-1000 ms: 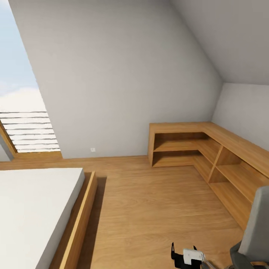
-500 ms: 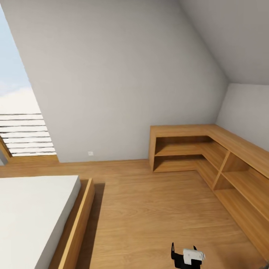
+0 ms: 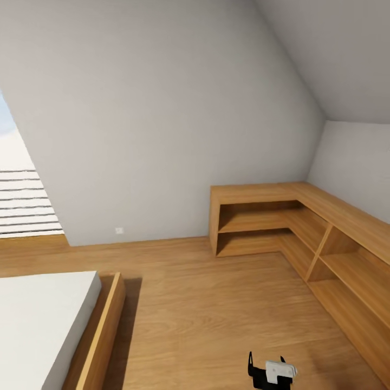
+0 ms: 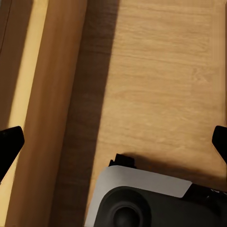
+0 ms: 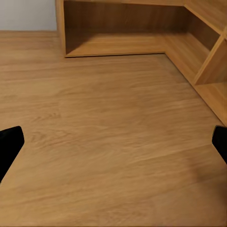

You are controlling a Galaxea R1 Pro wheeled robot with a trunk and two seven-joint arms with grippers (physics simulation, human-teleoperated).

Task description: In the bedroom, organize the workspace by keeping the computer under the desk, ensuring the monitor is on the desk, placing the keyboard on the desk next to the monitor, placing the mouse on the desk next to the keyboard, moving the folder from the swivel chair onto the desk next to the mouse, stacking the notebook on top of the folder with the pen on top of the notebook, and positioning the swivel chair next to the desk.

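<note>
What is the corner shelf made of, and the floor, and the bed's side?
The corner shelf looks like warm brown wood with a smooth matte finish, faint grain showing. The floor looks like lighter wood planks with streaky grain lines. The bed frame looks like the same wood, though these are renders.

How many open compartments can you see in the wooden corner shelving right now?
4: in the wooden shelving, an upper and lower one facing the room, and an upper and lower one along the right wall. More may be out of frame.

- The bedroom (image 3: 162, 108) was an attic room with sloped grey walls.
- Its floor (image 3: 216, 314) was light wood.
- A window with white slats stood at its left edge (image 3: 21, 200).
</note>
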